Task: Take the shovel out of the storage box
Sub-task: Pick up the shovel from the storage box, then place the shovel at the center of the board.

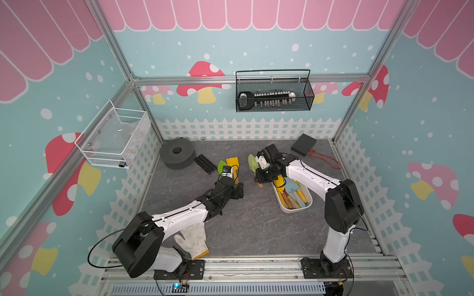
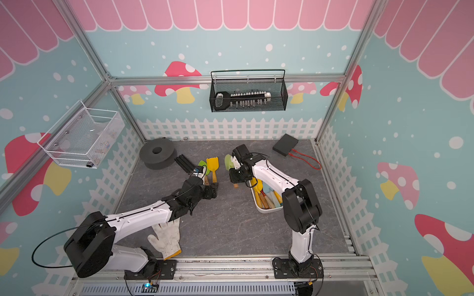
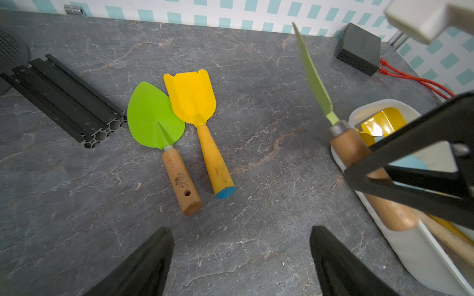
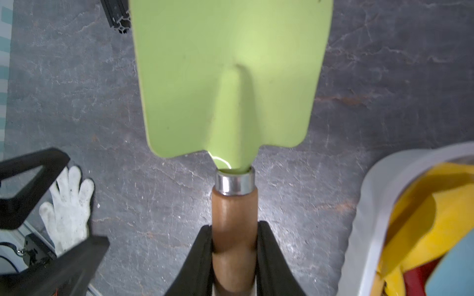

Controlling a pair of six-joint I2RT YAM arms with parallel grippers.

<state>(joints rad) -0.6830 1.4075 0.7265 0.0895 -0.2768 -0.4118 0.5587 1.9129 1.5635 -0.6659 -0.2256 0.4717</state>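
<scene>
Green shovel (image 4: 230, 77) — handle clamped in rt pincer (image 4: 234, 226), beside storage box (image 4: 369, 194), lt pincer (image 3: 239, 230) apart

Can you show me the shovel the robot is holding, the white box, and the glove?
pale green shovel (image 4: 230, 64), right wrist view, middle of its blade.
storage box (image 3: 410, 251), left wrist view, its white outer wall.
white glove (image 1: 193, 239), a top view, its palm.

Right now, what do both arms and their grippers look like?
Both the left arm and right arm have white shells between bulky black joint housings. A thin black cable loops out beside the left arm. The left gripper and right gripper have matte black, tapering fingers with open triangular frames.
</scene>
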